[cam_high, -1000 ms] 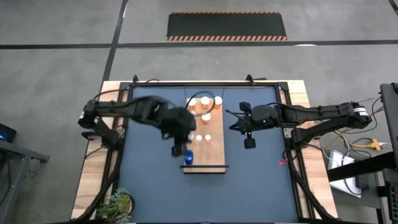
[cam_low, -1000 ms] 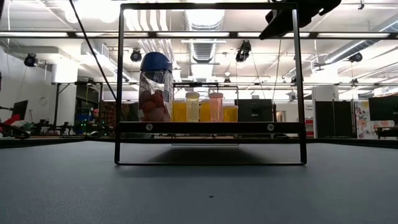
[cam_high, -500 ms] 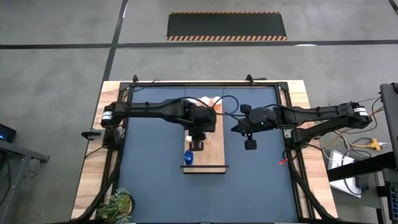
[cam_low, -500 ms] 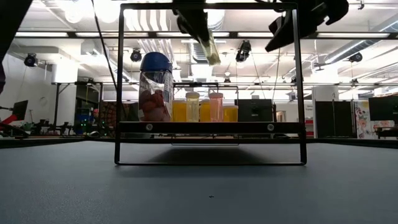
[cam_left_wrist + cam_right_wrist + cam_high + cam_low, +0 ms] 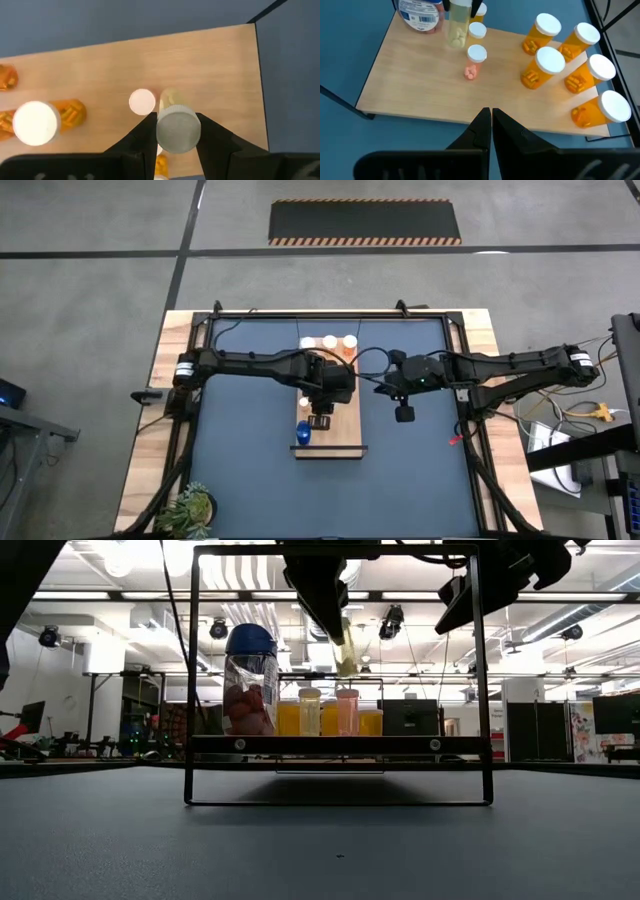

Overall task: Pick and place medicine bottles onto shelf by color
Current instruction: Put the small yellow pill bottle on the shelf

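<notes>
A pale yellowish medicine bottle (image 5: 178,131) with a grey-white cap hangs in the air above the shelf (image 5: 350,435), clamped at its cap between the two fingers (image 5: 145,137) of the left gripper (image 5: 178,134); the jaws stand partly apart, as wide as the cap. In the low view the same bottle (image 5: 345,650) shows hanging, slightly tilted, below the dark left gripper (image 5: 325,595), above the row of bottles on the shelf.

On the board just under it stand two small white-capped bottles, one with pink contents (image 5: 475,60) and one with orange contents (image 5: 478,31). The blue bottle (image 5: 303,432) stands at the shelf's near end, close to the dark edge; in the low view it is the tall clear one with a blue cap (image 5: 250,680) at the left of the shelf. At the far end of the board a cluster of larger orange bottles with white caps (image 5: 543,67) stands together, five of them countable in the right wrist view.

The shelf sits in the middle of the dark blue table (image 5: 240,470), carried on a thin black metal frame (image 5: 190,690).

The right gripper (image 5: 404,412) hovers over the table just beside the shelf's right long edge, its fingers (image 5: 502,131) pressed fully together and holding nothing
</notes>
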Controlling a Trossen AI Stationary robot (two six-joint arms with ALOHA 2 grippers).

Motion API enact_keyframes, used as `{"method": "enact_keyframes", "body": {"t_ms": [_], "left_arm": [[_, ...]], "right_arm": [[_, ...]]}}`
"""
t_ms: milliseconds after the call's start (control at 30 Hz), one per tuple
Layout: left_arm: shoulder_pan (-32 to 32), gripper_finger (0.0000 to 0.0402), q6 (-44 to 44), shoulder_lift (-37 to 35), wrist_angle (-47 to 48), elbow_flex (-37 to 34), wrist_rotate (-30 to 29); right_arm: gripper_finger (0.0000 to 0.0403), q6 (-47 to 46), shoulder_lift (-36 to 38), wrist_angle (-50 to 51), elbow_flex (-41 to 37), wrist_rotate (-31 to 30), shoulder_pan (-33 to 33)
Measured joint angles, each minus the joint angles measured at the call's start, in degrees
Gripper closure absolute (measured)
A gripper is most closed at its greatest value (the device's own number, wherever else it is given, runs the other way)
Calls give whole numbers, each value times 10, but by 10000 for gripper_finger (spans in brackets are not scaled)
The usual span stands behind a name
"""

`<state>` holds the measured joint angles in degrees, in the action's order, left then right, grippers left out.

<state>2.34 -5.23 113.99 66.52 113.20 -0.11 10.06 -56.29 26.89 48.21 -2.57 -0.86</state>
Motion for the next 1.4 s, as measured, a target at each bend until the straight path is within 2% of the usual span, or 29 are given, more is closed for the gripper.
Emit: {"method": "enact_keyframes", "body": {"t_ms": [200,667,1067,1400], "left_arm": [[9,311,3,0,-25,-3,0],[16,311,4,2,-69,-59,5],[18,311,4,2,-79,-87,5],[21,311,-2,2,-106,-110,41]], "right_arm": [[394,10,0,-1,0,0,0],[394,7,0,-1,-7,0,0],[394,-5,0,-1,-13,0,0],[394,-5,0,-1,-14,0,0]]}}
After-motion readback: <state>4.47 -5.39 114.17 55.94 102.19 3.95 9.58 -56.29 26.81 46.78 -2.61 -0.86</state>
